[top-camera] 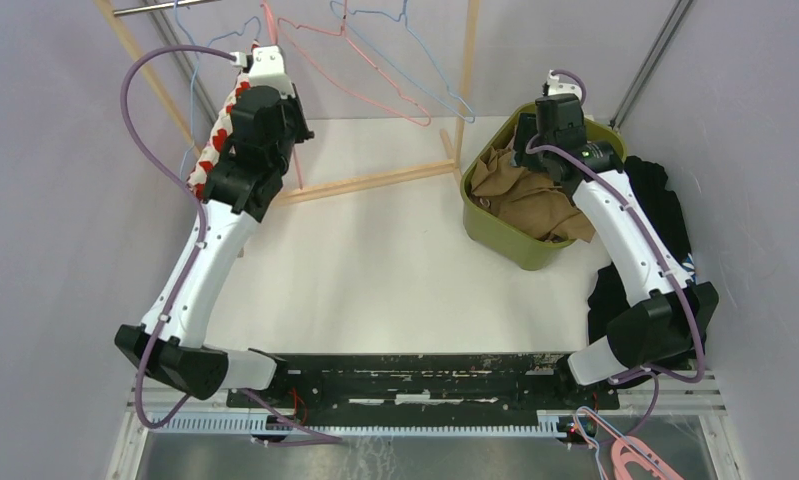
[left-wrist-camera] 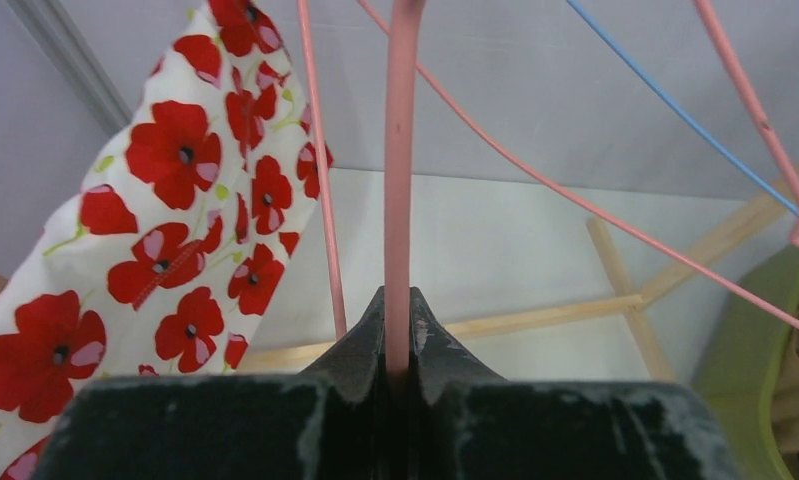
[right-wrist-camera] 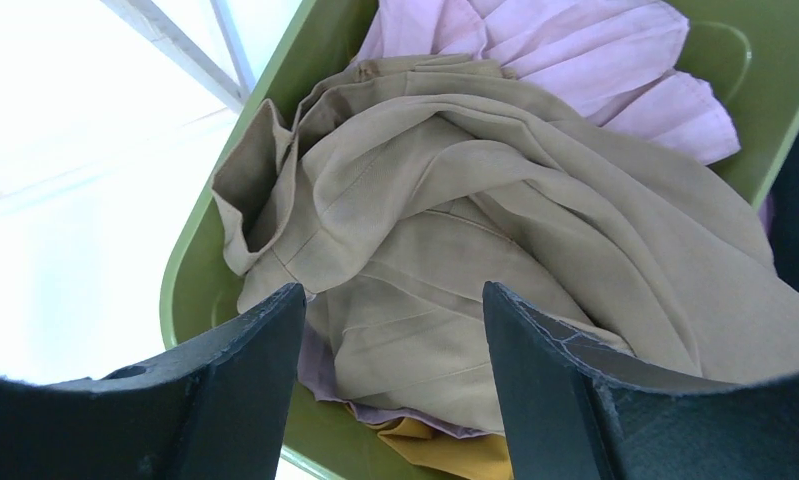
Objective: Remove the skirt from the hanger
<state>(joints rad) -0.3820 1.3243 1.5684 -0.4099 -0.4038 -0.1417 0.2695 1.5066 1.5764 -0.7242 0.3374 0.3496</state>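
The wooden rack (top-camera: 375, 182) stands at the back of the table (top-camera: 375, 290); we take it as our mark. Just right of the rack's right post sits the green bin (top-camera: 490, 235), heaped with a tan garment (right-wrist-camera: 495, 200) over a pink garment (right-wrist-camera: 595, 60). We judge it the drop place for clothes taken off hangers. The poppy-print skirt (left-wrist-camera: 155, 230) hangs at the rack's left end, draped long, not yet freed. The left gripper (left-wrist-camera: 400, 305) is up at that same end, pinched tight on the thick bar of a pink hanger (left-wrist-camera: 400, 180), likely to steady it while cloth is drawn off. The right gripper (right-wrist-camera: 390, 300) hovers over the bin, right of the rack, fingers wide apart and holding nothing. It is well apart from the skirt, and we judge it must cross to the rack's left end to pull. Hidden: the rack's top rail is mostly cut off overhead, so how the hooks sit is hard to read. We cannot tell whether the clamped bar belongs to the hanger carrying the skirt, since a thinner pink wire (left-wrist-camera: 320, 180) runs just beside the cloth. The skirt's waistband lies out of frame.
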